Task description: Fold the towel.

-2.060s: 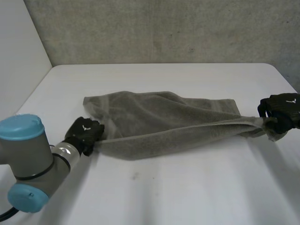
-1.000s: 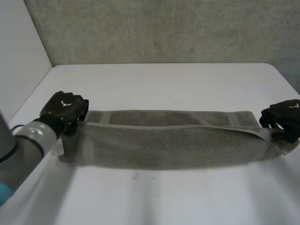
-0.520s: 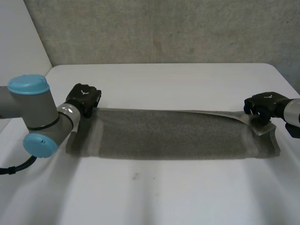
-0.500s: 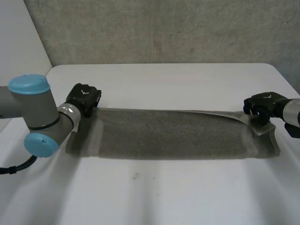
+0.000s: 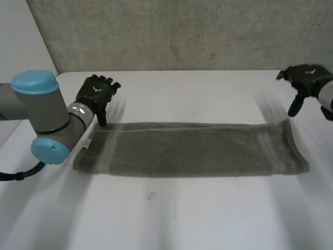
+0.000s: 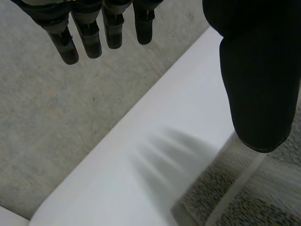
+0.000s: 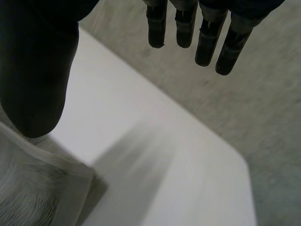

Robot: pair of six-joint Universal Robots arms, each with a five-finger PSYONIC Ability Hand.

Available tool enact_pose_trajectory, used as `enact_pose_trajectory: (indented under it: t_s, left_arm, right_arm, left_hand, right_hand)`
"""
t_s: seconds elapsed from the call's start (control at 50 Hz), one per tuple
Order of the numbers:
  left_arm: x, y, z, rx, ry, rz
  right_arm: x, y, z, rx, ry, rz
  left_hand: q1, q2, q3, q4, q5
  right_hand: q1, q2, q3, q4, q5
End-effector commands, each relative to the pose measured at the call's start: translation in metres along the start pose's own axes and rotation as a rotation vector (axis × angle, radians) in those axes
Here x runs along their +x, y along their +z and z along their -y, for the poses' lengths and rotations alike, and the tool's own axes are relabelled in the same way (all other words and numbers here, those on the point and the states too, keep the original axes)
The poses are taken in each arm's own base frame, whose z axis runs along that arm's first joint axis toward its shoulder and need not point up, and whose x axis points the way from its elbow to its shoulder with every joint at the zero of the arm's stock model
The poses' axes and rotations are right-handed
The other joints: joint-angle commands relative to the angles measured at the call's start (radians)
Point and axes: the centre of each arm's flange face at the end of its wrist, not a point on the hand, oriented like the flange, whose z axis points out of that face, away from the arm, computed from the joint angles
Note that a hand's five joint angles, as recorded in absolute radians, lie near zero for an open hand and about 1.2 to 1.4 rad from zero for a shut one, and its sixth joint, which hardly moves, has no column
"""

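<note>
The towel [image 5: 192,148] is grey terry cloth: a nubby, matt pile, with a flatter woven band near each short end and a smooth stitched hem that shows close up in the left wrist view. The table [image 5: 197,94] is white and smooth, with a soft satin sheen rather than a gloss. Behind it the wall [image 5: 182,31] looks rough and grainy, a mottled grey like bare concrete. The left hand [image 5: 96,94] and right hand [image 5: 304,78] are matt black, and the left one's thumb shows fine ribbing in its wrist view. The left arm [image 5: 52,117] has smooth, dull grey joints, and its light-blue caps [image 5: 34,83] look like smooth plastic.
</note>
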Motion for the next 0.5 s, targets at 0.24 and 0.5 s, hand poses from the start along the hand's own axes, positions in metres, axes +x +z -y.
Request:
enact_pose_trajectory:
  t_s: [0.24, 0.5]
  left_arm:
    - [-0.003, -0.057, 0.023, -0.013, -0.015, -0.018]
    - [0.012, -0.088, 0.006, -0.066, -0.156, -0.043]
  right_arm:
    - [-0.004, -0.073, 0.018, 0.028, -0.029, 0.013]
    - [-0.041, -0.103, -0.067, -0.097, -0.105, 0.097]
  left_hand:
    - [-0.003, 0.005, 0.002, 0.004, -0.029]
    - [0.0, 0.007, 0.005, 0.006, -0.026]
  right_hand:
    - [-0.063, -0.077, -0.072, -0.085, -0.063]
    - [0.041, 0.027, 0.032, 0.02, 0.041]
